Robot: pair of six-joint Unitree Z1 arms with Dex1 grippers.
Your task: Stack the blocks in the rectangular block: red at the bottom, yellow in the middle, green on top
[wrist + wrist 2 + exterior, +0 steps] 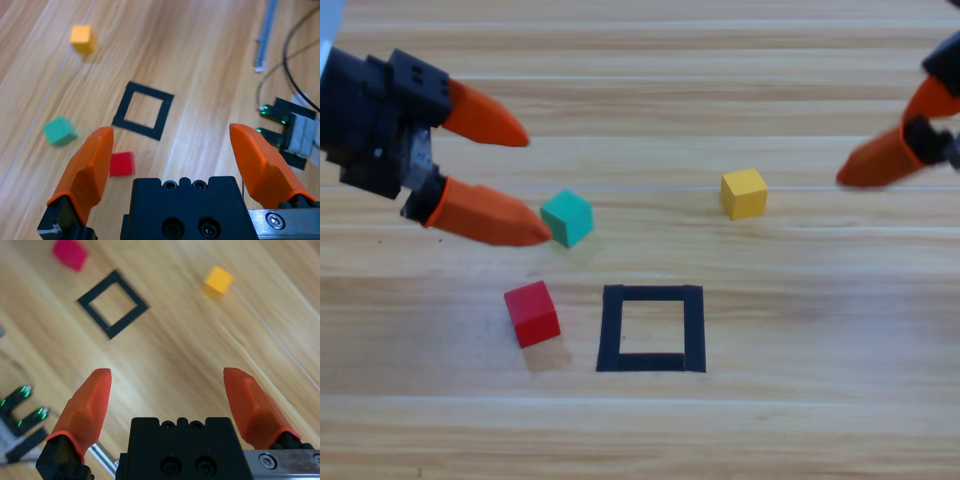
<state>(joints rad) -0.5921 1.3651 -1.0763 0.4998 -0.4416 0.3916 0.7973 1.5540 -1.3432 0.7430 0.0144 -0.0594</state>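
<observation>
You have three cubes, one red (pixel 532 313), one yellow (pixel 744 193), one green (pixel 567 218), plus one tape square (pixel 652 328); left pincer (pixel 528 185) and right pincer (pixel 167 382) both gape open, holding nothing

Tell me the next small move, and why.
Probably bring the left tool down over the red cube, jaws open. Red goes at the bottom, yet it still sits on the table just left of the black tape square, which holds nothing. The left tool is the nearer one; the right tool waits at the right edge.
</observation>
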